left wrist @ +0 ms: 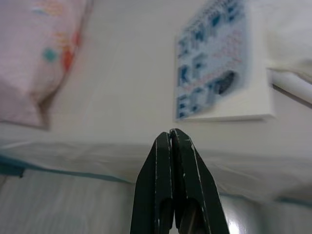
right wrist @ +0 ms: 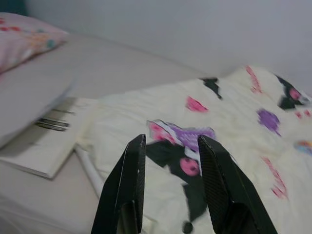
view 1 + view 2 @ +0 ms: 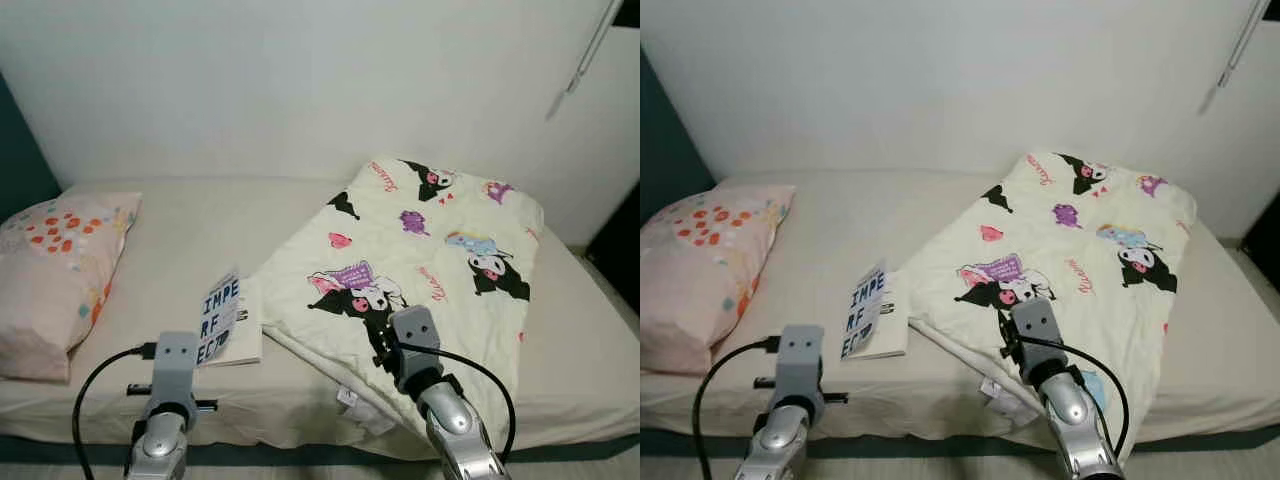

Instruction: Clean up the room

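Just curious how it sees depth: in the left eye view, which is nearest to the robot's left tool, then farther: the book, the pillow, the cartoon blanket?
1. Book, just ahead of the left tool.
2. Pillow, at the bed's left end.
3. Cartoon blanket, across on the right.

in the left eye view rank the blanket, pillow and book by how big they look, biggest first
1. Cartoon-print blanket, clearly largest.
2. Pink pillow, partly cut off by the picture's edge.
3. Book, smallest.

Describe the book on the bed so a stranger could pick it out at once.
On the bed, look between the pink spotted pillow and the cartoon-print blanket, near the front edge. The book lies there against the blanket's corner: thin, white, its cover lifted, with big dark block letters on pale blue.
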Robot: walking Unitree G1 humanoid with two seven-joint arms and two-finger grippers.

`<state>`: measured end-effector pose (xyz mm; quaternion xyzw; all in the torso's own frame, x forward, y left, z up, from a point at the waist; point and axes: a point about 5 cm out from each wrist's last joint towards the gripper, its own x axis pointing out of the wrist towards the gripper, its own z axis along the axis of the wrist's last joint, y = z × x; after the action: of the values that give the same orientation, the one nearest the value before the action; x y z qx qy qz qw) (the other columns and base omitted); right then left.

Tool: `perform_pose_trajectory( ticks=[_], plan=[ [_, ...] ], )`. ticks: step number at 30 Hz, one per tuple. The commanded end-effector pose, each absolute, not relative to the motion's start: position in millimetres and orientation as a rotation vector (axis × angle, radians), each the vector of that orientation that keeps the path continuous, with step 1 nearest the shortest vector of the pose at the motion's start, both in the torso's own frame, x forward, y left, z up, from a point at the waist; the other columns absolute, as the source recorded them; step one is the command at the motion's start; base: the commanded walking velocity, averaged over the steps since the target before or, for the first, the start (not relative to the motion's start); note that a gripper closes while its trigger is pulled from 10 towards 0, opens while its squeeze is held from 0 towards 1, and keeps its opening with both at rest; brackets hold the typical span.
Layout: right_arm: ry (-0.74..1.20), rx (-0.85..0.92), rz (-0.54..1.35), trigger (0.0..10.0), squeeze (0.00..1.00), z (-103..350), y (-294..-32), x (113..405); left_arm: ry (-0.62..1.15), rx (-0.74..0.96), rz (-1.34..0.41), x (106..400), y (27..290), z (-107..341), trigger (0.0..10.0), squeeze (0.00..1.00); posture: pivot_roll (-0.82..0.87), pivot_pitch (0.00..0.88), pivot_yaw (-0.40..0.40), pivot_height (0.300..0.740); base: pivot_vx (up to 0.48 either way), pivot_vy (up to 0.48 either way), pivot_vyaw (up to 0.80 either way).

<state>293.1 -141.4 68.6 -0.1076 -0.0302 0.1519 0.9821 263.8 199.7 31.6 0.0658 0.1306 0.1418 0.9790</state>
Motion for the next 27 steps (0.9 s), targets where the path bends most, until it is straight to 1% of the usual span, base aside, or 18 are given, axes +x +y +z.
perform_pose_trajectory(
  ticks=[1, 4, 5, 6, 8, 9, 10, 11, 12, 13, 14, 19, 27],
  plan=[
    [-0.079, -0.214, 0.291, 10.0, 0.0, 67, -142, 289, 0.215, 0.118, 0.341, 262, 204, 37, 10.0, 0.0, -0.07, 0.095, -0.066, 0.74, 0.0, 0.0, 0.0],
    [-0.087, -0.208, 0.28, 10.0, 0.0, 68, -143, 288, 0.197, 0.118, 0.37, 262, 207, 39, 10.0, 0.0, -0.07, 0.094, -0.063, 0.74, 0.0, 0.0, 0.0],
    [-0.108, -0.205, 0.246, 10.0, 0.0, 69, -146, 286, 0.158, 0.11, 0.402, 263, 211, 45, 10.0, 0.0, -0.07, 0.087, -0.045, 0.74, 0.0, 0.0, 0.0],
    [-0.108, -0.205, 0.246, 10.0, 0.0, 69, -146, 286, 0.158, 0.11, 0.402, 263, 211, 45, 10.0, 0.0, -0.07, 0.087, -0.045, 0.74, 0.0, 0.0, 0.0],
    [-0.122, -0.212, 0.142, 10.0, 0.0, 71, -156, 282, 0.09, 0.094, 0.415, 267, 214, 56, 10.0, 0.0, -0.07, 0.083, -0.029, 0.74, 0.0, 0.0, 0.0],
    [-0.122, -0.212, 0.142, 10.0, 0.0, 71, -156, 282, 0.09, 0.094, 0.415, 267, 214, 56, 10.0, 0.0, -0.07, 0.083, -0.029, 0.74, 0.0, 0.0, 0.0],
    [-0.119, -0.201, 0.077, 10.0, 0.0, 70, -163, 280, 0.065, 0.074, 0.387, 270, 211, 60, 10.0, 0.0, -0.08, 0.08, -0.019, 0.74, 0.0, 0.0, 0.0],
    [-0.097, -0.165, 0.008, 10.0, 0.0, 67, -171, 277, 0.046, 0.043, 0.316, 275, 204, 63, 10.0, 0.0, -0.08, 0.08, 0.0, 0.74, 0.0, 0.0, 0.0],
    [-0.086, -0.145, -0.008, 10.0, 0.0, 65, -173, 276, 0.042, 0.033, 0.285, 277, 201, 64, 10.0, 0.0, -0.08, 0.08, 0.0, 0.74, 0.0, 0.0, 0.0],
    [-0.086, -0.145, -0.008, 10.0, 0.0, 65, -173, 276, 0.042, 0.033, 0.285, 277, 201, 64, 10.0, 0.0, -0.08, 0.08, 0.0, 0.74, 0.0, 0.0, 0.0],
    [-0.078, -0.107, -0.027, 10.0, 0.0, 62, -176, 274, 0.037, 0.038, 0.235, 279, 194, 66, 10.0, 0.0, -0.09, 0.081, 0.015, 0.74, 0.0, 0.0, 0.0],
    [-0.059, -0.09, -0.008, 10.0, 0.0, 58, -177, 270, 0.031, 0.009, 0.172, 281, 186, 65, 10.0, 0.0, -0.11, 0.075, 0.036, 0.74, 0.0, 0.0, 0.0],
    [-0.028, -0.067, 0.022, 10.0, 0.0, 53, -173, 266, 0.055, 0.023, 0.122, 281, 180, 62, 10.0, 0.0, -0.11, 0.068, 0.038, 0.74, 0.0, 0.0, 0.0]
  ],
)
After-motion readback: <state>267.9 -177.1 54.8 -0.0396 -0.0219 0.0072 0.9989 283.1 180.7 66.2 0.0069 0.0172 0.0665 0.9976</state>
